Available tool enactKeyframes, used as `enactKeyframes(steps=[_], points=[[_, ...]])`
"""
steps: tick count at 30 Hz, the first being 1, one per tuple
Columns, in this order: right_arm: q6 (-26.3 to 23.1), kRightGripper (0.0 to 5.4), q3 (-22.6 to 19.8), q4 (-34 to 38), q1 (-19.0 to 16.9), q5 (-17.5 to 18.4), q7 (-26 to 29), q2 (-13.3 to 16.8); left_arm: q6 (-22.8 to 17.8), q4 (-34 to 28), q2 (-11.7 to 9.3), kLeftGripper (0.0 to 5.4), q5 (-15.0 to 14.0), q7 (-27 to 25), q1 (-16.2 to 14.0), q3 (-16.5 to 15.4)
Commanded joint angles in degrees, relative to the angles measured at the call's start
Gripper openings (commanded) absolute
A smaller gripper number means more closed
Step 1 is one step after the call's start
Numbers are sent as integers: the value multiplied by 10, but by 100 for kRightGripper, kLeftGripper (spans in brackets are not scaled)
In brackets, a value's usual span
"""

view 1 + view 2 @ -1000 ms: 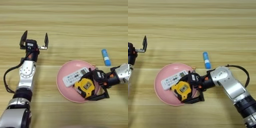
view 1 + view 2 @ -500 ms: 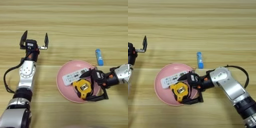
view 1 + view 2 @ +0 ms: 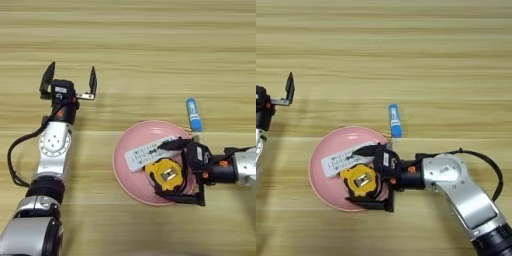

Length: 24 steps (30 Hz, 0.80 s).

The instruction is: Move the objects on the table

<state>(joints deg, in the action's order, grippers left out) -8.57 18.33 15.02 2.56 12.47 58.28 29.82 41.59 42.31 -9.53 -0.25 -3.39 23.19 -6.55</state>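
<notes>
The right gripper [image 3: 181, 172] reaches in from the lower right of the frame, its two black fingers spread wide around the yellow-black tape measure [image 3: 166, 174], one finger above it and one below along the near rim of the pink plate [image 3: 124, 150]; whether the fingers press on the tape measure I cannot tell. The tape measure sits inside the plate, right of its centre, and the slim white remote [image 3: 148, 154] lies in the plate too, tilted, just above and left of the tape measure and touching it or nearly so. The small blue-and-white tube [image 3: 193, 114] lies on the table [image 3: 150, 50] just beyond the plate's upper right edge, pointing roughly up and down the frame, apart from the gripper. Over at the left middle of the frame the left gripper [image 3: 68, 81] is held above the bare wood with its fingers open and nothing between them, well apart from the plate.
</notes>
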Motion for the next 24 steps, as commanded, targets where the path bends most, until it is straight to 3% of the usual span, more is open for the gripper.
enactKeyframes(steps=[1,13,24], points=[[-13,536,-27,17,-13,10,-59,-26,3,8,1,540,1,1,8,1],[-9,536,-111,14,4,28,-220,-117,7,22,-1,540,0,0,20,-1],[-5,536,-163,-45,42,-1,-326,-145,11,32,0,540,0,1,24,-1]])
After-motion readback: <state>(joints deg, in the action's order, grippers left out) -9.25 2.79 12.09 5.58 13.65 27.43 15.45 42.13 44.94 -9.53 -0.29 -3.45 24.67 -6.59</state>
